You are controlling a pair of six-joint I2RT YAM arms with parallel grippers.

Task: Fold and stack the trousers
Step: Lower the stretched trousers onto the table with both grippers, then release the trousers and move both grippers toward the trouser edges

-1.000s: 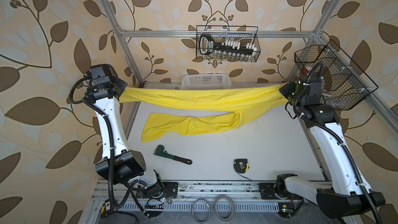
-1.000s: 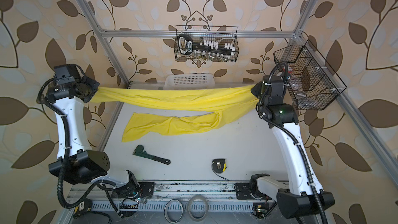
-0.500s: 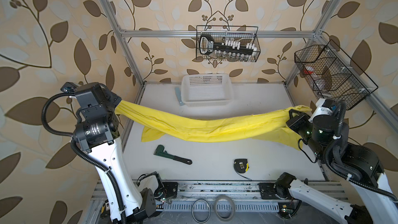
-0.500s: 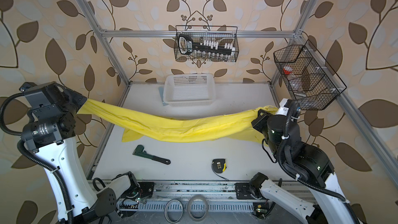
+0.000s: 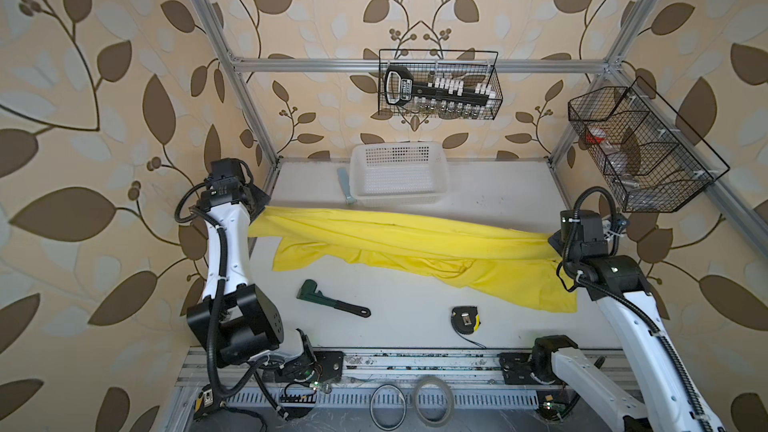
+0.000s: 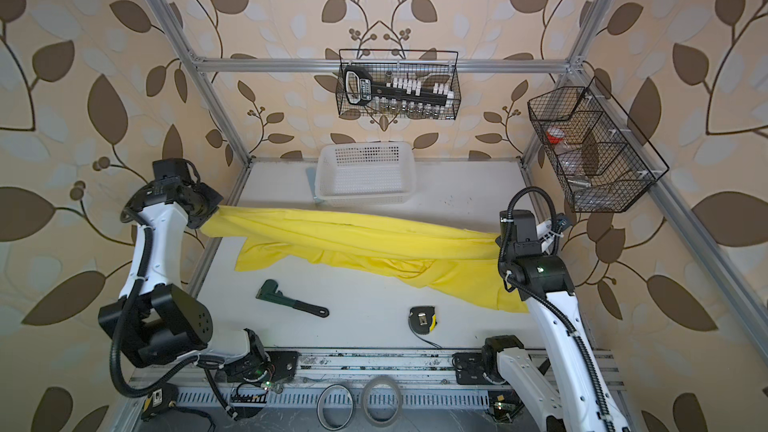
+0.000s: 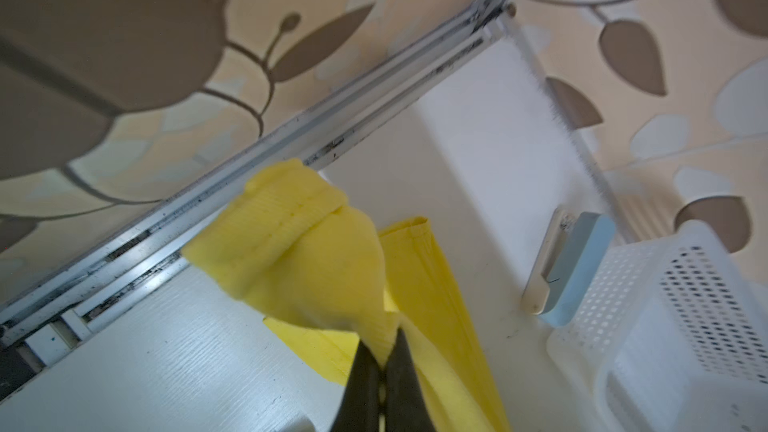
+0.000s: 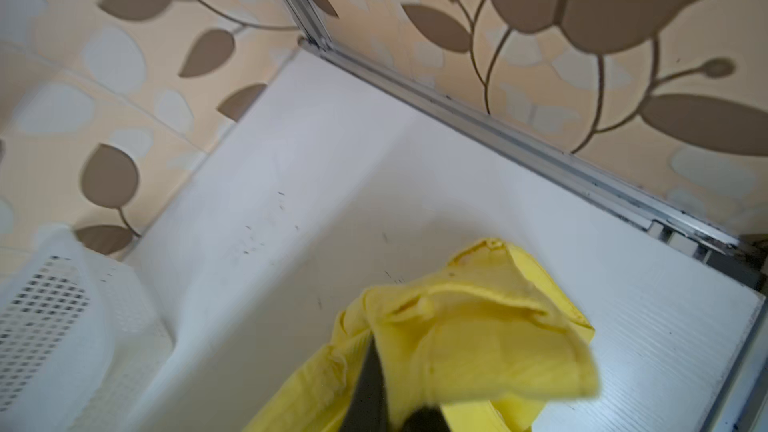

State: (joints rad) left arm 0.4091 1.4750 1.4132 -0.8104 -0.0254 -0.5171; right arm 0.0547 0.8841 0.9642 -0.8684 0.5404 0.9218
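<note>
Front of counter (image 5: 415, 338): tape measure (image 5: 465, 318) right of centre, green-headed wrench (image 5: 332, 299) left of it, well apart, both clear of the cloth. Mid-counter: yellow trousers (image 5: 415, 238) strung side to side between the two arms. Left pincer (image 7: 384, 357) is at the counter's left edge, pressed together on a ribbed hem, with the cloth fanning out past the tips in the left wrist view. Right pincer (image 8: 390, 392) is at the right edge, pinching a bunched end; that wrist view is blurred, so I can't tell which part of the garment it is. One long band spans pincer to pincer. Below it, a loose leg lies on the counter towards the left and a wide flap spreads to the right front, near the right arm. Behind the span, just beyond its far edge: white perforated basket (image 5: 399, 200), with a small blue-and-cream flat item (image 5: 345, 184) just beside its left wall. Can't tell what that is. Back rail: wire basket (image 5: 440, 85) holding a black tool rack. Right rail: second wire basket (image 5: 640, 151).
</note>
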